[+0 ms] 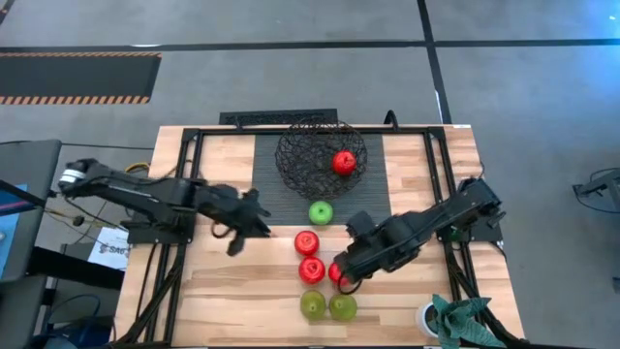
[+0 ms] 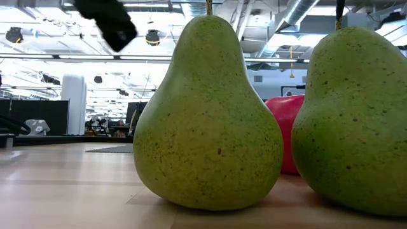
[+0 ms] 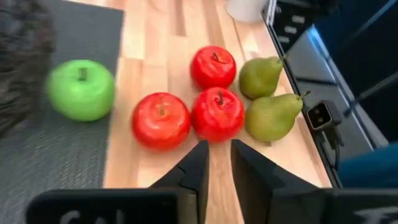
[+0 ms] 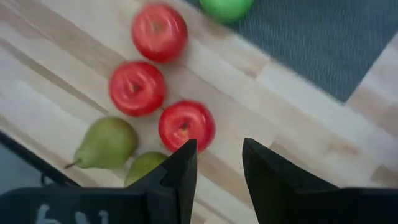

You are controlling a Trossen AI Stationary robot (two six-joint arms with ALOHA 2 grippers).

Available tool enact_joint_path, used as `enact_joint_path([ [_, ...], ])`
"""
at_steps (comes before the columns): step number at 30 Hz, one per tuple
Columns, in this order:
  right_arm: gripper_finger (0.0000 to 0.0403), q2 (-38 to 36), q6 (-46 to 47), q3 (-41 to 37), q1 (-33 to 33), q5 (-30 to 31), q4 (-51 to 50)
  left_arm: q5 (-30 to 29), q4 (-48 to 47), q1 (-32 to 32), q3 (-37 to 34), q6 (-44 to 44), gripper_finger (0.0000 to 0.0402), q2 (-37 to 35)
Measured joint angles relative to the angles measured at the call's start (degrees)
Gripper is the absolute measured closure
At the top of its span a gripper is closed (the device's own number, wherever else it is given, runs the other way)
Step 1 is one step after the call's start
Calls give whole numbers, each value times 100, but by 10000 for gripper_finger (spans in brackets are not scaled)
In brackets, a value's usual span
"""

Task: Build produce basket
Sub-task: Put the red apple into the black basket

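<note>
The black wire basket (image 1: 315, 155) stands on a dark mat at the far middle, with one red apple (image 1: 344, 162) inside. A green apple (image 1: 321, 212) rests on the mat's near edge. Three red apples (image 3: 160, 120) (image 3: 217, 114) (image 3: 212, 66) and two pears (image 1: 312, 305) (image 1: 342, 307) sit on the wood nearer the front. My left gripper (image 3: 219, 168) hovers left of the red apples, open by a narrow gap and holding nothing. My right gripper (image 4: 219, 165) stands open above the rightmost red apple (image 4: 186, 126), which shows beside one fingertip.
The ribbed dark mat (image 1: 291, 199) lies under the basket. A white cup with a teal cloth (image 1: 450, 318) sits at the near right corner. Black frame rails (image 1: 184, 184) run along both table sides. In the low view the two pears (image 2: 206, 121) fill the foreground.
</note>
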Motion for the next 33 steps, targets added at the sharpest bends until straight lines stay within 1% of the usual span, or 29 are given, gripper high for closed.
enact_joint_path([
  [6, 253, -881, -222, 0, 46, 531, -1, 293, 26, -100, 1034, 436, 298, 1556],
  [9, 253, -1309, -326, 4, 120, 817, 1, 458, -15, -100, 1515, 768, 281, 2256],
  [11, 253, -1564, -332, 4, 172, 961, 0, 678, -83, -68, 1847, 898, 273, 2662],
  [13, 253, -1786, -334, 4, 258, 1059, -1, 902, -258, -37, 2167, 983, 267, 3015],
  [16, 253, -2057, -343, 4, 421, 1158, -1, 850, -741, 6, 2628, 1181, 263, 3487],
  [20, 253, -2268, -560, 4, 648, 1223, 1, 86, -1440, 111, 3192, 1280, 262, 3941],
  [23, 253, -2374, -661, 4, 769, 1237, -1, -303, -1735, 200, 3474, 1231, 262, 4144],
  [25, 253, -2392, -774, 4, 872, 1241, 1, -331, -1772, 260, 3582, 1125, 262, 4214],
  [28, 253, -2390, -894, 4, 964, 1236, 1, -181, -1828, 316, 3605, 911, 262, 4299],
  [30, 253, -2390, -937, 4, 1038, 1234, -1, -202, -2097, 322, 3596, 844, 262, 4308],
  [33, 253, -2390, -1067, 4, 1122, 1234, 0, -273, -2222, 320, 3582, 795, 262, 4306],
])
